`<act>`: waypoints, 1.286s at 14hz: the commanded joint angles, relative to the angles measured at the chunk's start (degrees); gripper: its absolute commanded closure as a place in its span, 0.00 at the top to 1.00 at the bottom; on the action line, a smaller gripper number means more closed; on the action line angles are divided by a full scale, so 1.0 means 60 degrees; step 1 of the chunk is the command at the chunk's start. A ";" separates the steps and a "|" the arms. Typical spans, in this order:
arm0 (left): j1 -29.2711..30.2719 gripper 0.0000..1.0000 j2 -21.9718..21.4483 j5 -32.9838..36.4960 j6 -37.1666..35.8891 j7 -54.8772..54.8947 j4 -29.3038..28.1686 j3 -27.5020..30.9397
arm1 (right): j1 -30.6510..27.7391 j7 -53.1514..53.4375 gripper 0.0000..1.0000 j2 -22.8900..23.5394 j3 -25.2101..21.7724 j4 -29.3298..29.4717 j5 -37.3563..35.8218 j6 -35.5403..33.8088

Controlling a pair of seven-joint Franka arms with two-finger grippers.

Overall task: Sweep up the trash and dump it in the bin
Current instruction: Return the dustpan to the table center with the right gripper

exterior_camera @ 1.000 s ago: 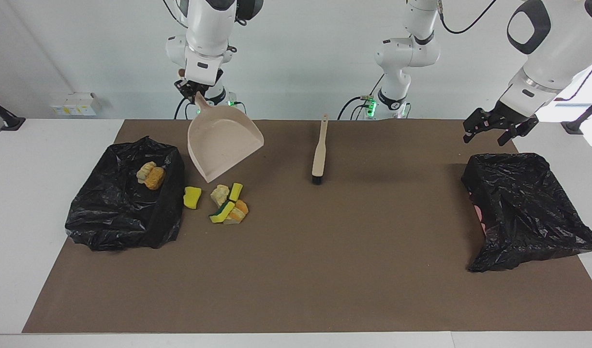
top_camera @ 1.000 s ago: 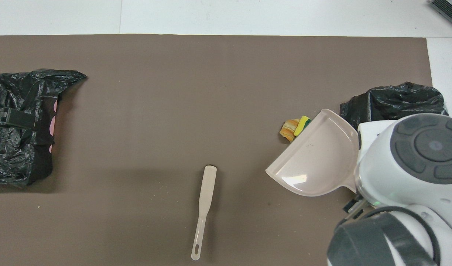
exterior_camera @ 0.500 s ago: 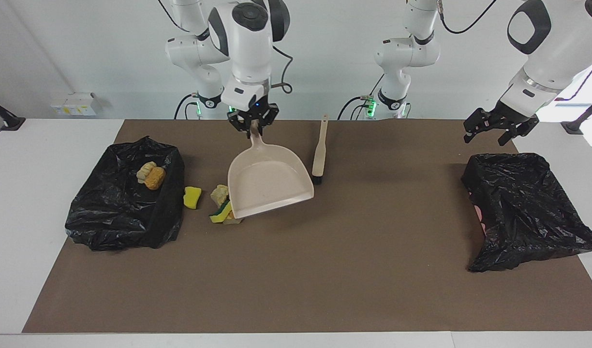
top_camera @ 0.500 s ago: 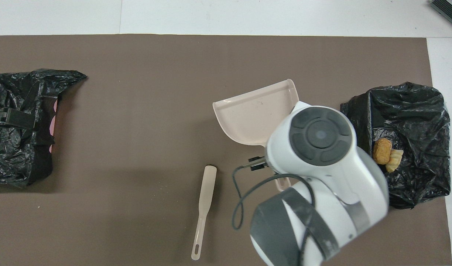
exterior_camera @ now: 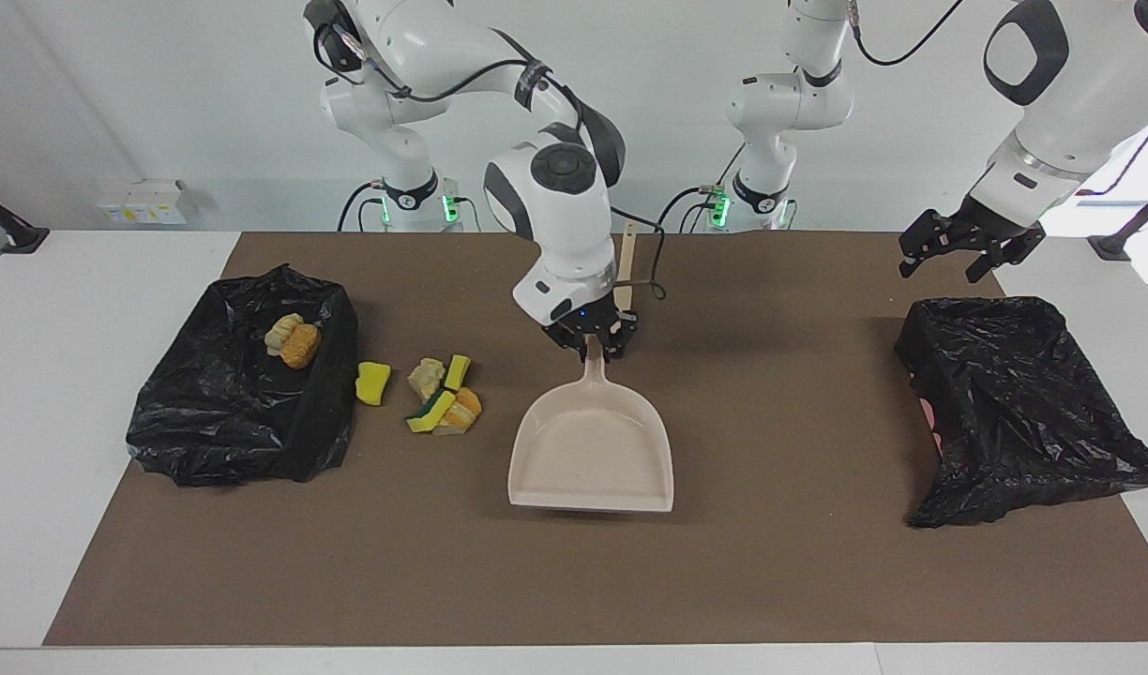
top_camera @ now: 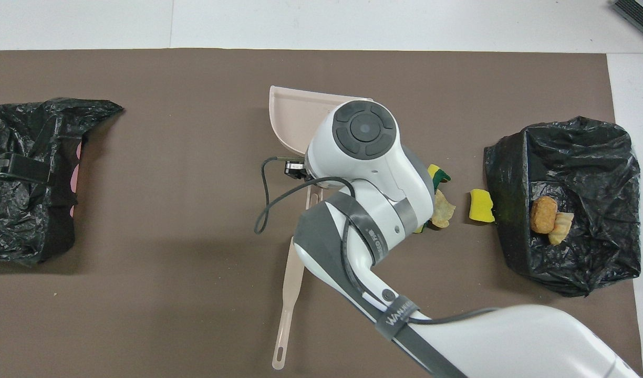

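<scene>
Two crumpled black plastic bin bags: one at the right arm's end of the brown mat (exterior_camera: 241, 394), one at the left arm's end (exterior_camera: 1019, 403). One beige plastic dustpan (exterior_camera: 593, 455) and one beige long-handled brush (top_camera: 290, 294). Foam and sponge chunks: two in the right-end bag (exterior_camera: 293, 339), one lone yellow piece (exterior_camera: 373, 382), and a heap (exterior_camera: 443, 394) of about five, exact number unclear.

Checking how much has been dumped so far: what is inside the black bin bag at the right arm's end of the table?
Two foam chunks, one orange and one tan, lie side by side inside the bin bag. Its crumpled folds could cover more beneath.
</scene>
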 commanded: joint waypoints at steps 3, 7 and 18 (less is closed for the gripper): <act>0.0055 1.00 0.0025 0.0151 -0.0077 -0.0086 0.0088 -0.0039 | 0.0408 0.0539 0.00 0.1429 -0.0037 0.1077 -0.0479 0.0736; 0.0041 1.00 0.0025 0.0151 -0.0077 -0.0086 0.0088 -0.0039 | 0.0480 0.0554 0.00 0.1662 -0.0008 0.0975 -0.0493 0.1086; 0.0041 1.00 0.0025 0.0150 -0.0077 -0.0086 0.0088 -0.0039 | 0.0161 0.0262 1.00 -0.0192 0.0153 0.0142 0.0086 -0.0710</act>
